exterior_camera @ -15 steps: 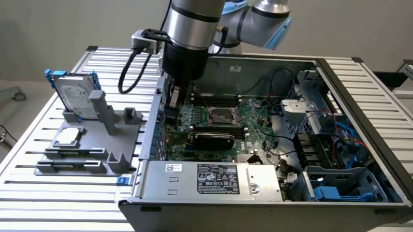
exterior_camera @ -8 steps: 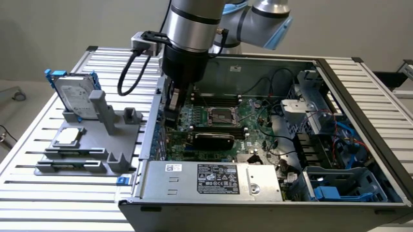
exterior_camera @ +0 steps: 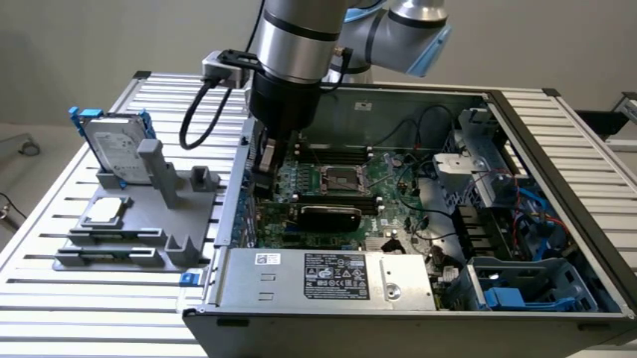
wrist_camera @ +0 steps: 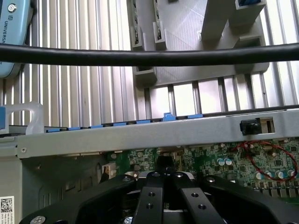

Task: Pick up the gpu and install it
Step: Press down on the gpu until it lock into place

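Closest to the wrist camera, we note the gripper (wrist_camera: pixel 163 176) with its black fingers (wrist_camera: pixel 150 196) clenched together; we see nothing clamped between them. A black cable (wrist_camera: pixel 140 57) crosses the wrist view above it.

We find the gpu (exterior_camera: pixel 330 216) inside the open computer case (exterior_camera: pixel 398 319). It sits on the motherboard (exterior_camera: pixel 398 183) with its black rounded cooler showing, just in front of the processor socket (exterior_camera: pixel 345 177) and just behind the power supply (exterior_camera: pixel 329 274). Whether the card is fully seated in its slot we cannot tell.

In the exterior view the gripper (exterior_camera: pixel 264 177) stands down inside the case, close against the wall on the exterior view's left, just beside the gpu's near end. Contact between the two cannot be confirmed.

Outside the case, on the exterior view's left, a grey fixture (exterior_camera: pixel 189 201) rests on the slatted table (exterior_camera: pixel 80 313). It carries two items – a silver hard drive (exterior_camera: pixel 115 149) in a blue frame, standing on edge, and a small square silver chip (exterior_camera: pixel 107 211) lying flat. Both are well apart from the gripper. Red wires (wrist_camera: pixel 261 154) loop over the board in the wrist view.
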Robot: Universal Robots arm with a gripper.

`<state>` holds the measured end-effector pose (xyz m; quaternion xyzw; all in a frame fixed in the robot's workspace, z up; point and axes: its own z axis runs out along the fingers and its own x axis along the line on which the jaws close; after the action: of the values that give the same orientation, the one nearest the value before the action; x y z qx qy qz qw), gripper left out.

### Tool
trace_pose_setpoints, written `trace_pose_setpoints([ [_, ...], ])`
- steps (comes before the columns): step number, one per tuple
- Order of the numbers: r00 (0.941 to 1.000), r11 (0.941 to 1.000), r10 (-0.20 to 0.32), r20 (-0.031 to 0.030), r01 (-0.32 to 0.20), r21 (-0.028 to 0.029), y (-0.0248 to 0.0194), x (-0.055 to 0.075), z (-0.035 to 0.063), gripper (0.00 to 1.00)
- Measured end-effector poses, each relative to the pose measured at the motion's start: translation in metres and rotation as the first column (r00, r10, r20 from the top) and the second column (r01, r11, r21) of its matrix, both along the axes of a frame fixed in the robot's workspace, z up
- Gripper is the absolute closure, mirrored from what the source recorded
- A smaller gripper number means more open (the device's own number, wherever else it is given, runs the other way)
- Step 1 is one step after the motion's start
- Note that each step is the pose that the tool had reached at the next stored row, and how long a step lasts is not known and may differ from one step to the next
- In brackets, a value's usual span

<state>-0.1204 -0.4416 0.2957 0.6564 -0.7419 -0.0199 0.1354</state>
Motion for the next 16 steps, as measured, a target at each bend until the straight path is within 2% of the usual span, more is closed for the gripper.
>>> trace_pose_setpoints([
  [16, 0.9965, 0.9965, -0.084, -0.0012, 0.084, -0.0006, 0.0, -0.0001, -0.0014, 0.89],
])
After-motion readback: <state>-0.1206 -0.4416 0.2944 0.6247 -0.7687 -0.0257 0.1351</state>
